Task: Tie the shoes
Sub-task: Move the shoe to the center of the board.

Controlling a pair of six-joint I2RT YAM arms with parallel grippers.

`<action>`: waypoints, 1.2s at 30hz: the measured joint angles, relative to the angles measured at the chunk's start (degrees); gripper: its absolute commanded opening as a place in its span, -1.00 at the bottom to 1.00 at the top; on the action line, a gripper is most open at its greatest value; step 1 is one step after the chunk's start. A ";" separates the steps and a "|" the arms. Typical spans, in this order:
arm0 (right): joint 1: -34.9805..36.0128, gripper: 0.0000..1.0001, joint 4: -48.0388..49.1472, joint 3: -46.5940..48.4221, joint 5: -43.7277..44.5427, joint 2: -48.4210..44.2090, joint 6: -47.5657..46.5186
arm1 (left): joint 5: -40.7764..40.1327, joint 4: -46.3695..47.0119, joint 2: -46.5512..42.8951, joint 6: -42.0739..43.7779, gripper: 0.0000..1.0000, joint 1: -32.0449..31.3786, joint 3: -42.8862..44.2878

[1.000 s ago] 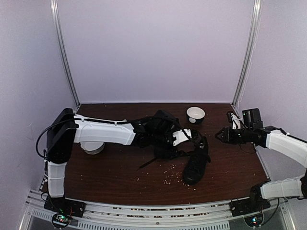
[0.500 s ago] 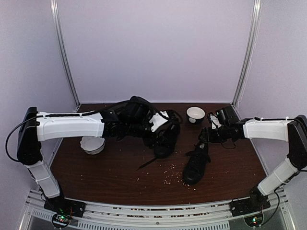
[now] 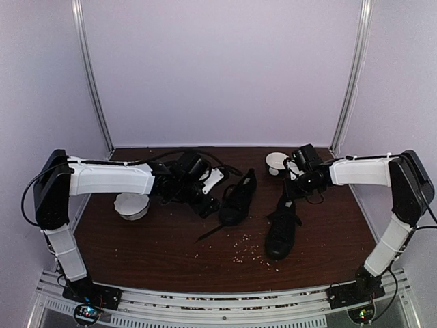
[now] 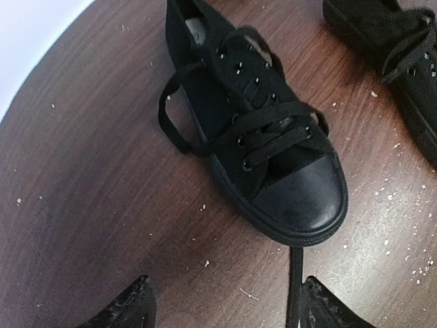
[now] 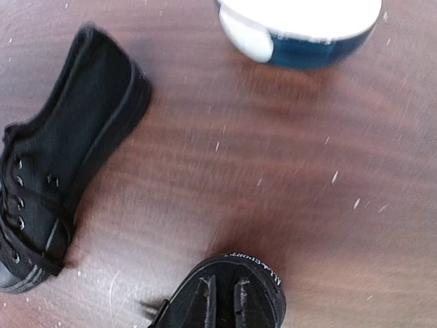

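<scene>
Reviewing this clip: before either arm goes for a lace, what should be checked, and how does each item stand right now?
1. Left gripper open and ready to grasp: ok.
2. Right gripper open and ready to grasp: not ok, it is shut on the second shoe.
3. First shoe sole-down in front of the left gripper: ok.
4. Second shoe sole-down on the table: ok.
5. Loose lace end within the left gripper's reach: ok, it lies beside one fingertip.
6. White bowl apart from the right gripper: ok.
</scene>
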 measured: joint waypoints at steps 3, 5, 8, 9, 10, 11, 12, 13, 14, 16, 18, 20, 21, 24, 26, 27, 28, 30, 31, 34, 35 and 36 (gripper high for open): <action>-0.81 -1.00 -1.40 3.54 1.29 1.38 -1.97 | 0.63 -0.20 1.77 -0.90 0.41 0.55 0.09; -1.79 -1.00 -2.67 6.86 1.95 3.26 -3.39 | 1.05 -0.28 2.99 -1.22 0.39 0.57 0.46; -3.26 -0.82 -3.28 11.47 3.43 6.80 -5.29 | 2.01 -0.90 5.46 -1.36 0.38 0.57 1.95; -3.56 -0.69 -3.65 12.44 3.72 7.61 -5.70 | 2.25 -0.94 6.03 -1.36 0.38 0.57 2.27; -3.80 -0.59 -4.04 13.27 3.91 8.26 -6.10 | 2.60 -1.05 6.64 -1.36 0.39 0.57 2.69; -4.00 -0.50 -4.52 14.01 4.09 8.72 -6.49 | 2.95 -1.11 7.10 -1.33 0.40 0.57 3.02; -4.24 -0.40 -5.09 14.53 4.28 9.01 -7.19 | 3.37 -1.16 7.41 -1.33 0.42 0.57 3.23; -4.35 -0.33 -5.46 14.78 4.37 9.03 -7.34 | 3.63 -1.22 7.52 -1.31 0.43 0.57 3.39; -4.42 -0.27 -5.62 14.97 4.42 8.96 -8.00 | 4.02 -1.62 7.52 -1.31 0.45 0.57 3.76; -4.39 -0.15 -5.81 15.10 4.22 8.39 -8.74 | 4.94 -2.16 7.52 -1.25 0.49 0.63 5.07; -4.15 -0.10 -6.45 15.08 4.02 7.08 -9.22 | 6.32 -2.32 7.63 -1.25 0.52 0.96 7.13; -3.63 -0.09 -6.82 15.02 3.82 4.55 -9.46 | 7.96 -2.36 8.39 -1.31 0.54 1.70 10.21; -3.32 -0.09 -6.86 14.95 3.78 3.15 -9.46 | 8.68 -2.23 9.38 -1.36 0.56 2.21 12.57; -1.77 0.04 -6.54 13.68 3.54 -2.93 -9.42 | 10.67 -2.25 14.93 -1.81 0.72 3.85 22.40; -0.85 0.94 -6.62 12.33 3.58 -7.17 -9.09 | 11.96 -2.08 18.80 -2.05 0.79 4.52 27.80; -0.37 1.00 -6.49 11.34 3.76 -9.55 -9.07 | 12.55 -2.05 20.68 -2.25 0.80 4.83 30.03; 0.00 0.99 -6.58 10.34 4.13 -11.76 -9.31 | 12.94 -2.03 22.40 -2.47 0.79 5.05 31.74; 0.35 0.99 -6.56 7.56 5.73 -17.29 -9.79 | 13.20 -2.32 25.14 -3.08 0.79 5.18 33.70; 0.33 0.99 -6.27 6.19 6.75 -20.22 -10.01 | 13.22 -2.58 26.18 -3.48 0.78 5.18 34.18; 0.07 0.99 -3.19 1.60 9.03 -30.71 -10.82 | 13.09 -3.48 29.62 -4.59 0.73 5.18 35.76; -0.07 0.99 -1.60 0.26 9.22 -33.57 -10.99 | 13.18 -3.56 30.53 -4.92 0.69 5.18 36.09; -0.28 0.99 1.60 -1.81 9.27 -36.81 -11.06 | 13.31 -3.85 31.19 -5.20 0.65 5.18 36.39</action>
